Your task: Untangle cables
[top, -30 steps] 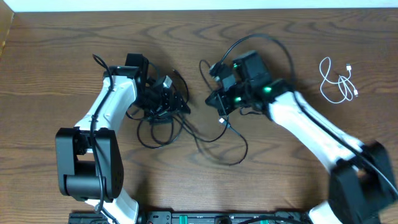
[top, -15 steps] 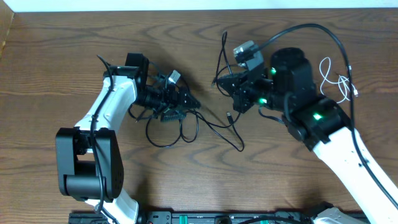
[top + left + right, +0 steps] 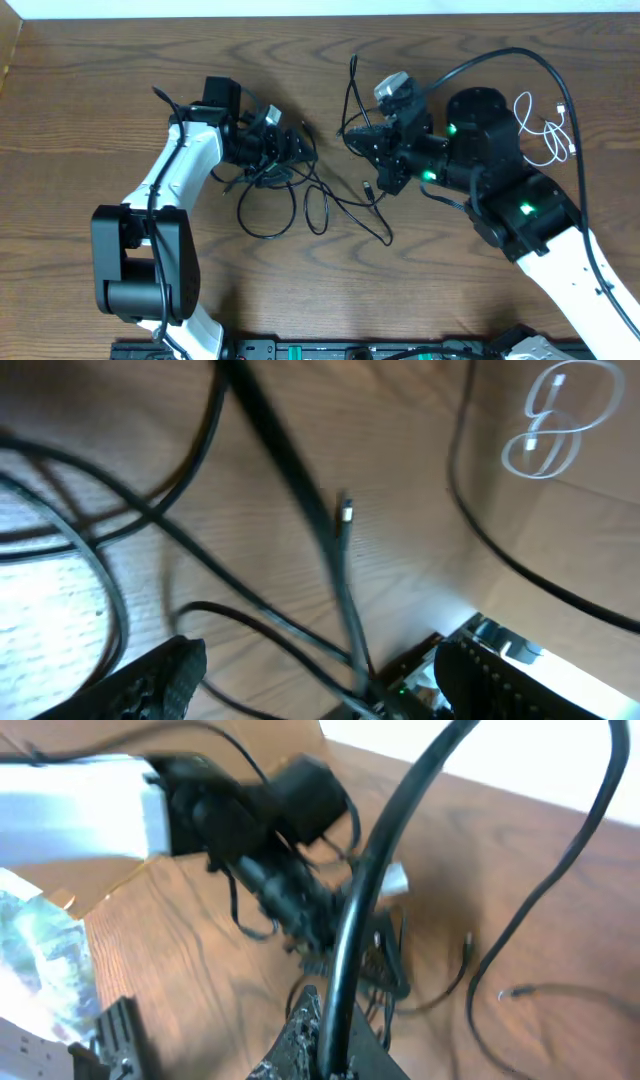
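The black cables (image 3: 265,176) are bunched in a knot at the left gripper (image 3: 285,148), with loose loops spilling toward the near side of the table (image 3: 100,100). The white cable (image 3: 545,135) lies well apart at the far right, free of the tangle.

The right gripper (image 3: 368,140) is clenched on one black strand. The knot lies to its left, and the strands between the two grippers run roughly left to right, so pulling apart along that line looks like the sensible move.

The left gripper sits buried in the bunch, and it is not clamped. Its wrist view shows both fingers, spread apart, plus a free plug end (image 3: 345,512). Only the right wrist view shows a strand rising from between that gripper's own fingers.
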Robot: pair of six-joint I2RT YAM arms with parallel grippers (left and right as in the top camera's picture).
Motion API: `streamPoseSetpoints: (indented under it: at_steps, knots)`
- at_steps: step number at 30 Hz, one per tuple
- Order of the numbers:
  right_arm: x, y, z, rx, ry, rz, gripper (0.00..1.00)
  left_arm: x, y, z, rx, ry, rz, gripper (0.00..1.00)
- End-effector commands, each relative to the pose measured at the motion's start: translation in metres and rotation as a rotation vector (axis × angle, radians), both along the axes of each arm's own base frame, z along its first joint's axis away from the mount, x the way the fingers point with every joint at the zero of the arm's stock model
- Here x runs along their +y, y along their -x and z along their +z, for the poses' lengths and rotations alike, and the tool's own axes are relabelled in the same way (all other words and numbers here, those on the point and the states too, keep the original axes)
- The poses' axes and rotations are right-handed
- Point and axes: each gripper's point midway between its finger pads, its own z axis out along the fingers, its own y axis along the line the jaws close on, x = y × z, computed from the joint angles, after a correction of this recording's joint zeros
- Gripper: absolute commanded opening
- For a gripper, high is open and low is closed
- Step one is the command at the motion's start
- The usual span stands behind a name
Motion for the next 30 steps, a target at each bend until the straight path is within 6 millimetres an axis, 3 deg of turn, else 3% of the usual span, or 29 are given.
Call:
streamPoseSetpoints:
  at_steps: [1, 2, 5, 10, 21, 24, 30]
  knots:
    - [-0.006, 0.018, 0.045, -0.166, -0.055, 0.039, 0.01, 0.01, 0.003, -0.011, 0.001, -0.129, 0.002, 0.68]
    - [-0.009, 0.023, 0.058, -0.205, -0.078, 0.038, 0.01, 0.016, 0.003, -0.018, -0.001, -0.188, 0.006, 0.51]
    - [-0.015, 0.034, 0.081, -0.275, -0.118, 0.036, 0.01, 0.027, 0.003, -0.029, -0.004, -0.287, 0.009, 0.46]
    - [-0.029, 0.054, 0.106, -0.361, -0.146, 0.03, 0.01, 0.047, 0.005, -0.04, 0.002, -0.404, 0.025, 0.21]
    - [-0.074, 0.078, 0.142, -0.523, -0.144, -0.13, 0.01, 0.086, 0.011, -0.052, 0.03, -0.625, 0.045, 0.19]
    - [-0.088, 0.081, 0.148, -0.576, -0.114, -0.188, 0.01, 0.097, 0.013, -0.055, 0.033, -0.687, 0.048, 0.11]
    - [-0.118, 0.083, 0.151, -0.609, -0.07, -0.329, 0.01, 0.108, 0.018, -0.06, 0.052, -0.751, 0.058, 0.08]
